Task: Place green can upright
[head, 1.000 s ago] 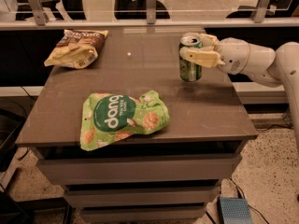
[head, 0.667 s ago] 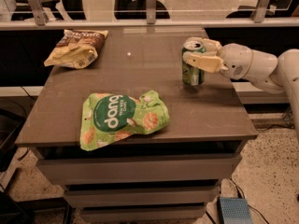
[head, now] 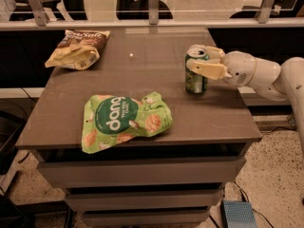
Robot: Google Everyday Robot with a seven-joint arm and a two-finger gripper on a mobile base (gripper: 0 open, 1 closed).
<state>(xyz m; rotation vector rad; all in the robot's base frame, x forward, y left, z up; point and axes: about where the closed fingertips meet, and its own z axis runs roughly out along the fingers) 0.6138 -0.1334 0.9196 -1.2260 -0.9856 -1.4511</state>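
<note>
The green can (head: pixel 195 82) stands upright on the brown table (head: pixel 142 61), near its right edge, with its silver top showing. My gripper (head: pixel 191 56) reaches in from the right at the height of the can's top. One pale finger (head: pixel 207 70) lies across the near side of the can and the other runs behind its rim. The fingers are opening around the can's upper part. The can's base looks to be resting on the tabletop.
A flat green "dang" snack bag (head: pixel 124 121) lies at the front middle of the table. A brown and yellow chip bag (head: pixel 78 49) lies at the back left. A railing runs behind the table. Drawers sit below the tabletop.
My gripper has lowered the can and shifted it a little to the right; the can now stands with its base on the table.
</note>
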